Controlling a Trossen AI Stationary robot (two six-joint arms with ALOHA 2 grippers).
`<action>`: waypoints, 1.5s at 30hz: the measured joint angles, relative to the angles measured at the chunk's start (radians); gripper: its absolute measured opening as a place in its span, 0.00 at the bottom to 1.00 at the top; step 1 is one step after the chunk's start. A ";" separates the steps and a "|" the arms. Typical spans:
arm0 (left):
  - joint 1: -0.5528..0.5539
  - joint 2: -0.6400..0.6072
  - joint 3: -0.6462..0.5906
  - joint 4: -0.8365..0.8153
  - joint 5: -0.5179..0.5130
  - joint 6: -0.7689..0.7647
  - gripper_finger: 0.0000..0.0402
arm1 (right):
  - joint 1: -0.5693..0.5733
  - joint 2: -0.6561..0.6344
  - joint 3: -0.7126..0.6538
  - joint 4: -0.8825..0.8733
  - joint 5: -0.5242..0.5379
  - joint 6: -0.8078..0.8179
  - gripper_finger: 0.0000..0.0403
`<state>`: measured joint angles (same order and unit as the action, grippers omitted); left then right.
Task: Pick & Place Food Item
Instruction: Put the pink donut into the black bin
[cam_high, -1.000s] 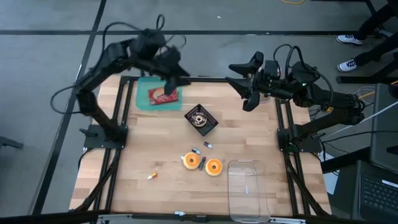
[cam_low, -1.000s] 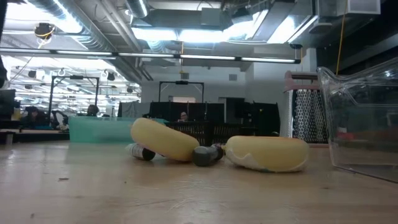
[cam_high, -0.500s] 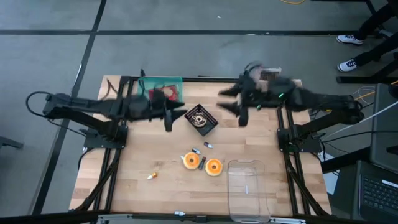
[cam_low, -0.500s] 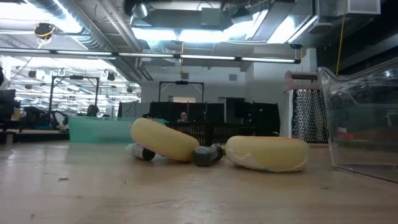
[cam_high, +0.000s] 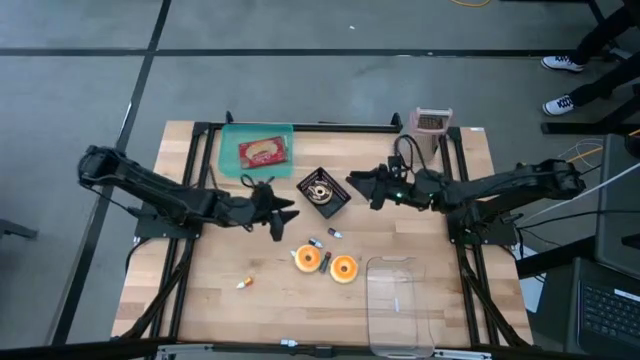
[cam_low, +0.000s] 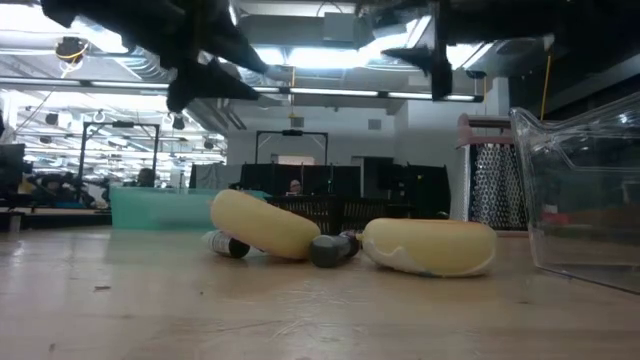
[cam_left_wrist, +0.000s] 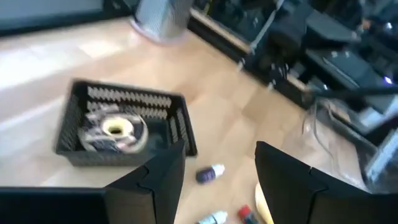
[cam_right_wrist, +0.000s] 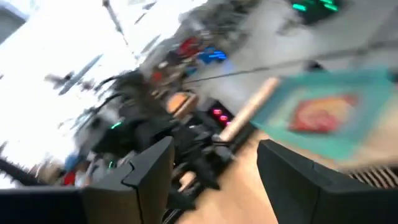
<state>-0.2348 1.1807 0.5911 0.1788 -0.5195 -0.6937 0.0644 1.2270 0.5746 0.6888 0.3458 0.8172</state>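
A red food item (cam_high: 262, 152) lies on a teal tray (cam_high: 232, 160) at the table's far left. Two round orange-yellow food items (cam_high: 308, 258) (cam_high: 343, 268) lie on the wood near the middle; in the low view they are pale buns (cam_low: 262, 224) (cam_low: 430, 246). My left gripper (cam_high: 282, 215) hovers open just left of and nearer than a black basket (cam_high: 323, 192), which lies ahead of its fingers in the left wrist view (cam_left_wrist: 118, 127). My right gripper (cam_high: 365, 187) hovers open just right of the basket. Both stand well above the table in the low view (cam_low: 205, 75) (cam_low: 435, 55).
A clear plastic container (cam_high: 400, 305) stands at the near right. Small bottles (cam_high: 333, 233) lie between the basket and the buns, and a small orange piece (cam_high: 243, 283) lies near left. A grater (cam_high: 432, 122) stands at the far right. Bare wood lies at the near left.
Both arms have swung down from high over the table's far part. My left gripper has left the tray and come toward the near edge and the basket's left side, rolling as it sank. My right gripper has sunk beside the basket's right, also rolling. Nothing on the table has moved.
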 joint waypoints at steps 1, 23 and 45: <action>0.000 0.010 0.000 0.018 0.003 0.000 0.47 | 0.005 0.000 -0.014 0.012 0.025 0.046 0.57; -0.004 0.136 0.178 -0.399 0.413 0.432 0.47 | 0.033 0.000 0.001 0.082 0.049 0.132 0.57; 0.002 0.660 0.631 -0.662 0.697 0.961 0.47 | -0.007 0.000 0.001 0.081 -0.156 0.115 0.57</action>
<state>-0.2332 1.8411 1.2218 -0.4831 0.1770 0.2671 0.0578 1.2266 0.5755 0.7697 0.1902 0.9321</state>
